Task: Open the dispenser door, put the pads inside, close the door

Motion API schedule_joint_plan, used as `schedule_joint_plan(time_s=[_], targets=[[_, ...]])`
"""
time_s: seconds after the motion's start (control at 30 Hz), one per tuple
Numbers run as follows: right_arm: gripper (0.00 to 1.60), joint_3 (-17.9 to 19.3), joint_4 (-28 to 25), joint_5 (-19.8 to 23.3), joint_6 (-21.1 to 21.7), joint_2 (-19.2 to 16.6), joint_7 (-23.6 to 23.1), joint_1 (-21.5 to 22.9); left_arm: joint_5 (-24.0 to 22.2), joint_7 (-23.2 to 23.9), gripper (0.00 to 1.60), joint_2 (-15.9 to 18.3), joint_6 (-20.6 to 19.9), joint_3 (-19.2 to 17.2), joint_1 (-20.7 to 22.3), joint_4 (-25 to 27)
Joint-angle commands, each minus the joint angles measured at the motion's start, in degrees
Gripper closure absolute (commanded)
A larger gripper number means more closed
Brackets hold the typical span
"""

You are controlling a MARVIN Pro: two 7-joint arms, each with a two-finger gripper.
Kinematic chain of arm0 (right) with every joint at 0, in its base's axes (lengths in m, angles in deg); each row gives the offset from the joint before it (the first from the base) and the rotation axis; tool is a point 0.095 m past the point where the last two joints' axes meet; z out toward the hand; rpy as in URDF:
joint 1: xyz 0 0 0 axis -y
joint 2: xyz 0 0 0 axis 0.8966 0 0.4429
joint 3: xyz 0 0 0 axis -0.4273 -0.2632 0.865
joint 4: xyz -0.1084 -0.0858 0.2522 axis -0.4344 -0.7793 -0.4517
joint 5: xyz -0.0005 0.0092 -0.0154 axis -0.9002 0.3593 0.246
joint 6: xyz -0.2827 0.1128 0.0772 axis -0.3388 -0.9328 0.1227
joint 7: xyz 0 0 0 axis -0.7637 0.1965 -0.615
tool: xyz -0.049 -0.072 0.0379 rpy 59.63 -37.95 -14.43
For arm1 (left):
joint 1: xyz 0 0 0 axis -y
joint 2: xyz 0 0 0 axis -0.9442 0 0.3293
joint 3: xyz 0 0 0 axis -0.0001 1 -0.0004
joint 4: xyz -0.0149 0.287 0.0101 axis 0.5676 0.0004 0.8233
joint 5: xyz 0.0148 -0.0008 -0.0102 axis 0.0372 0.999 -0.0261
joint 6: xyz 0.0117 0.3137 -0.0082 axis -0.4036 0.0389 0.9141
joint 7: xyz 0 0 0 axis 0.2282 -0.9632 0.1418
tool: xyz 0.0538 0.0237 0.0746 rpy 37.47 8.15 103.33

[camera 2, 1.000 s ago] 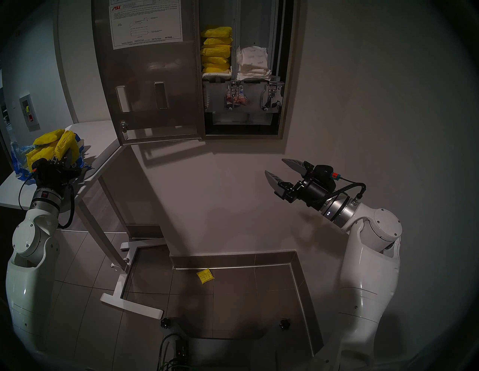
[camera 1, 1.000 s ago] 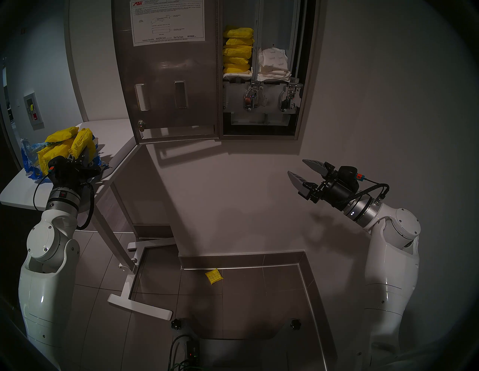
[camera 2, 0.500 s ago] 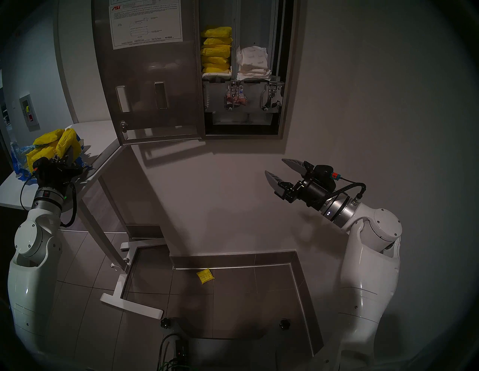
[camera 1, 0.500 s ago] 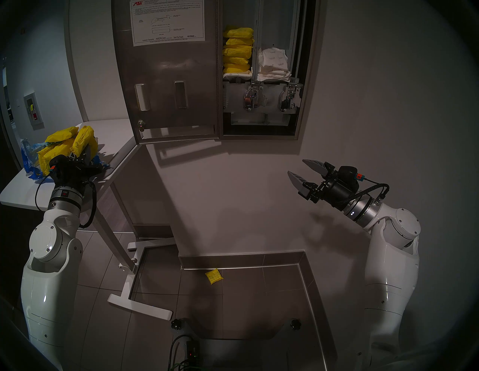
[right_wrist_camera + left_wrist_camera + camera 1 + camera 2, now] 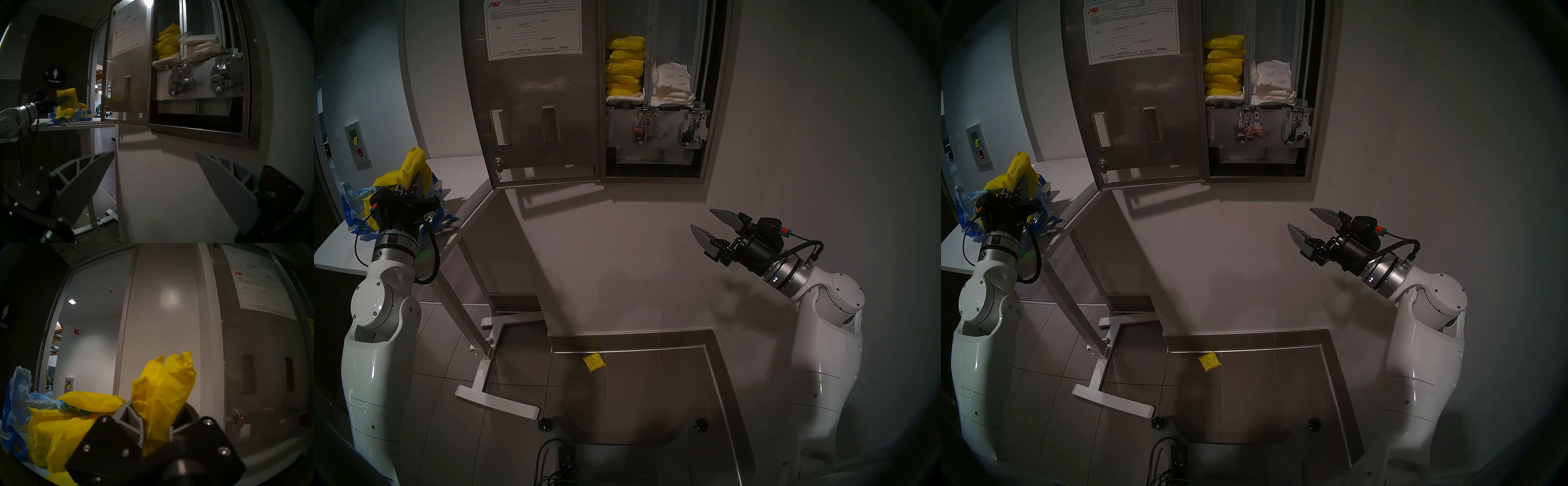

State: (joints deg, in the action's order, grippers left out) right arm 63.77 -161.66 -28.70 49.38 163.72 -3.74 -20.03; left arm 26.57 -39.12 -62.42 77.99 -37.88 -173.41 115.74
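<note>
The left hand (image 5: 156, 428) is clenched on one yellow pad (image 5: 163, 392), raised above the other pads (image 5: 68, 429) and the torn blue bag (image 5: 351, 203) on the white counter (image 5: 463, 176). To that hand's right the dispenser door (image 5: 538, 112) stands open, its sheet reading "ASI" and "AMERICAN". The right hand (image 5: 709, 225) hangs released in free space below the cabinet.
</note>
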Motion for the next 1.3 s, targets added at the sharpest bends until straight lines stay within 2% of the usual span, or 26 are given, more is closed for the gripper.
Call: schedule_joint_plan(time_s=[0.0,0.37,0.8,1.0,1.27], targets=[[0.0,-0.14,-1.4,0.51,-0.07,-0.1,-0.08,1.38,-0.17,0.47,1.6,1.69,1.94,0.5,5.45,2.03],[0.0,-0.15,-1.36,0.5,-0.1,-0.1,-0.08,1.38,-0.53,6.93,1.6,3.53,5.87,2.72,5.26,4.5],[0.0,-0.14,-1.48,0.54,0.01,-0.08,-0.08,1.4,-0.57,16.98,1.6,4.37,12.49,2.89,1.81,6.32],[0.0,-0.14,-1.49,0.54,0.02,-0.08,-0.08,1.4,-0.39,19.09,1.6,4.54,13.02,3.52,1.97,7.05],[0.0,-0.14,-1.49,0.54,0.02,-0.08,-0.08,1.4,0.58,20.96,1.6,4.85,13.05,6.28,2.11,8.11]])
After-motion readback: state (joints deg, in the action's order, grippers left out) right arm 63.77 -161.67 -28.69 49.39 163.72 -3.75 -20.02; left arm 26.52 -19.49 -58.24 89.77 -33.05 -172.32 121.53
